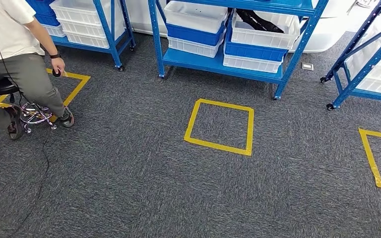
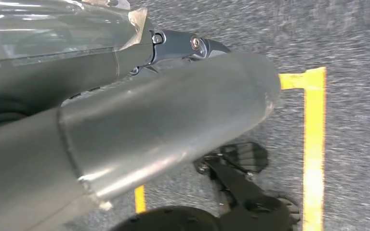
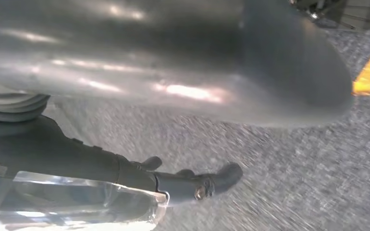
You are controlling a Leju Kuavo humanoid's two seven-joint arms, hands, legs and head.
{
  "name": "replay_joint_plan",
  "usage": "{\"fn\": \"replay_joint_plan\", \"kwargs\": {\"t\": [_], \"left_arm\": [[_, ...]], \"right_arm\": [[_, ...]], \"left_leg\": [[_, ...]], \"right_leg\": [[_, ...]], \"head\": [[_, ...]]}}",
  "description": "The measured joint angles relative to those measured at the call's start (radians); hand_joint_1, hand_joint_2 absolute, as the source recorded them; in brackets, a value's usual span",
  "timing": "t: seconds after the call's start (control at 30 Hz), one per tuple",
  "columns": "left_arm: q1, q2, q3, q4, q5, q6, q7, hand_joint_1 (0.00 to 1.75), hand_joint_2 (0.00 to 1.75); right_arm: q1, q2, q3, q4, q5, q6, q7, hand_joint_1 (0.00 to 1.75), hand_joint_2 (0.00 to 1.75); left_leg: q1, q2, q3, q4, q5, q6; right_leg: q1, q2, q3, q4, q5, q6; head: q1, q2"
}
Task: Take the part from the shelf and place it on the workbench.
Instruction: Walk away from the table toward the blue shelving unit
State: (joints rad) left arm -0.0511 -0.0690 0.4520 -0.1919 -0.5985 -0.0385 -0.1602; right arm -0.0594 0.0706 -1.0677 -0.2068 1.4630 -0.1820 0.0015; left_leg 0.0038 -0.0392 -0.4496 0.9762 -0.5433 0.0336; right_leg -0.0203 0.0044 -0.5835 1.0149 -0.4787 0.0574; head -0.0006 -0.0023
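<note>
Head view: grey carpet floor [image 1: 129,173] with yellow tape squares; the nearest square [image 1: 220,126] lies just in front of the middle blue shelf [image 1: 218,62]. The shelf's lower level carries stacked bins — a white bin [image 1: 196,15] over a blue bin [image 1: 194,33] on its left side, and a white bin [image 1: 263,29] on its right side holding a dark part [image 1: 258,20], lying loosely across the bin's inside. A second blue shelf [image 1: 110,34] with white bins stands to the left, a third [image 1: 362,69] at the right edge. A person [image 1: 15,59] sits on a stool [image 1: 2,88] at the left, one hand hanging down over a tape square.

Left wrist view: left hand [image 2: 173,45] hangs beside the robot's body over the carpet, near a strip of yellow tape [image 2: 314,144]. Dark fingers [image 2: 207,45] lie fairly straight with nothing in them; picture blurred.

Right wrist view: right hand [image 3: 183,180] hangs over the carpet as well. Its fingers [image 3: 224,175] are slightly bent and hold nothing — blurred too.

The part is in the shelf bin, well apart from both hands.
</note>
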Motion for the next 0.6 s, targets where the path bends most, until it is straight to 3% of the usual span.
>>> {"fn": "replay_joint_plan", "kwargs": {"t": [0.07,0.1,0.13,0.2,0.23,0.33,0.37,0.4,0.47,0.5,0.53,0.57,0.6], "left_arm": [[-0.002,0.0,0.0,0.0,0.0,0.0,0.0,0.0,0.0],[-0.004,0.0,0.0,0.0,0.0,0.0,-0.001,0.0,0.0],[-0.005,-0.001,0.0,0.0,-0.001,0.001,-0.002,0.0,0.0],[-0.003,-0.002,0.0,0.0,-0.003,0.001,-0.003,0.0,0.0],[-0.001,-0.002,0.001,0.0,-0.004,0.001,-0.003,0.0,0.0],[0.003,0.001,0.004,0.0,-0.006,0.002,-0.003,0.0,0.0],[0.003,0.002,0.005,0.0,-0.007,0.002,-0.002,0.0,0.0],[0.003,0.003,0.005,0.0,-0.007,0.003,-0.003,0.0,0.0],[0.0,0.002,0.005,-0.001,-0.008,0.004,-0.003,0.0,0.0],[-0.001,0.001,0.005,-0.001,-0.008,0.004,-0.003,0.0,0.0],[-0.002,0.0,0.005,-0.001,-0.008,0.004,-0.003,0.0,0.0],[-0.003,-0.001,0.006,-0.001,-0.008,0.004,-0.003,0.0,0.0],[-0.003,-0.001,0.006,-0.001,-0.008,0.005,-0.003,0.0,0.0]], "right_arm": [[0.0,0.0,0.0,0.0,0.0,0.0,0.0,0.0,0.0],[0.0,0.0,0.0,0.0,0.0,0.0,0.0,0.0,0.0],[0.0,0.0,0.0,0.0,0.0,-0.001,0.0,0.0,0.0],[0.003,0.0,0.001,0.0,-0.001,-0.001,0.001,0.0,0.0],[0.004,0.0,0.001,0.0,-0.001,-0.001,0.002,0.0,0.0],[0.002,0.004,0.001,0.0,0.0,-0.001,0.002,0.0,0.0],[0.0,0.006,0.001,0.0,0.0,0.0,0.002,0.0,0.0],[-0.001,0.006,0.001,0.0,0.0,0.0,0.002,0.0,0.0],[-0.003,0.004,0.001,0.0,0.0,-0.001,0.001,0.0,0.0],[-0.005,0.004,0.002,0.0,0.0,-0.001,0.001,0.0,0.0],[-0.007,0.003,0.002,0.0,0.0,-0.001,0.001,0.0,0.0],[-0.007,0.003,0.002,0.0,0.001,-0.002,0.001,0.0,0.0],[-0.007,0.003,0.002,0.0,0.001,-0.002,0.001,0.0,0.0]], "left_leg": [[0.0,0.001,0.0,0.008,-0.004,-0.007],[0.002,0.009,-0.045,0.079,0.0,-0.016],[0.003,0.018,-0.118,0.165,-0.022,-0.025],[0.005,0.036,-0.268,0.298,-0.055,-0.033],[0.002,0.037,-0.295,0.273,-0.056,-0.026],[-0.02,0.033,-0.278,0.11,0.12,0.02],[-0.026,0.031,-0.27,0.083,0.158,0.029],[-0.029,0.027,-0.259,0.07,0.17,0.031],[-0.027,0.022,-0.223,0.051,0.156,0.033],[-0.025,0.02,-0.203,0.041,0.15,0.036],[-0.023,0.019,-0.184,0.034,0.141,0.041],[-0.021,0.019,-0.168,0.03,0.13,0.044],[-0.02,0.017,-0.153,0.029,0.116,0.046]], "right_leg": [[0.0,-0.002,0.009,0.001,-0.002,-0.023],[-0.001,-0.004,0.025,-0.001,-0.01,-0.04],[-0.002,-0.006,0.052,-0.003,-0.026,-0.057],[0.0,-0.007,0.11,-0.011,-0.069,-0.071],[0.003,-0.006,0.133,-0.012,-0.09,-0.072],[0.012,-0.007,0.178,-0.02,-0.133,-0.069],[0.014,-0.006,0.194,-0.028,-0.144,-0.066],[0.017,-0.005,0.212,-0.031,-0.144,-0.059],[0.021,-0.005,0.224,-0.005,-0.125,-0.038],[0.022,-0.005,0.205,0.044,-0.107,-0.026],[0.022,-0.005,0.167,0.109,-0.1,-0.023],[0.02,-0.004,0.116,0.181,-0.107,-0.026],[0.019,-0.004,0.065,0.24,-0.133,-0.032]], "head": [[-0.007,0.0],[-0.011,0.0],[-0.015,0.0],[-0.017,0.0],[-0.018,0.0],[-0.018,0.0],[-0.018,0.0],[-0.018,0.0],[-0.019,0.0],[-0.018,0.0],[-0.019,0.0],[-0.019,0.0],[-0.02,0.0]]}}
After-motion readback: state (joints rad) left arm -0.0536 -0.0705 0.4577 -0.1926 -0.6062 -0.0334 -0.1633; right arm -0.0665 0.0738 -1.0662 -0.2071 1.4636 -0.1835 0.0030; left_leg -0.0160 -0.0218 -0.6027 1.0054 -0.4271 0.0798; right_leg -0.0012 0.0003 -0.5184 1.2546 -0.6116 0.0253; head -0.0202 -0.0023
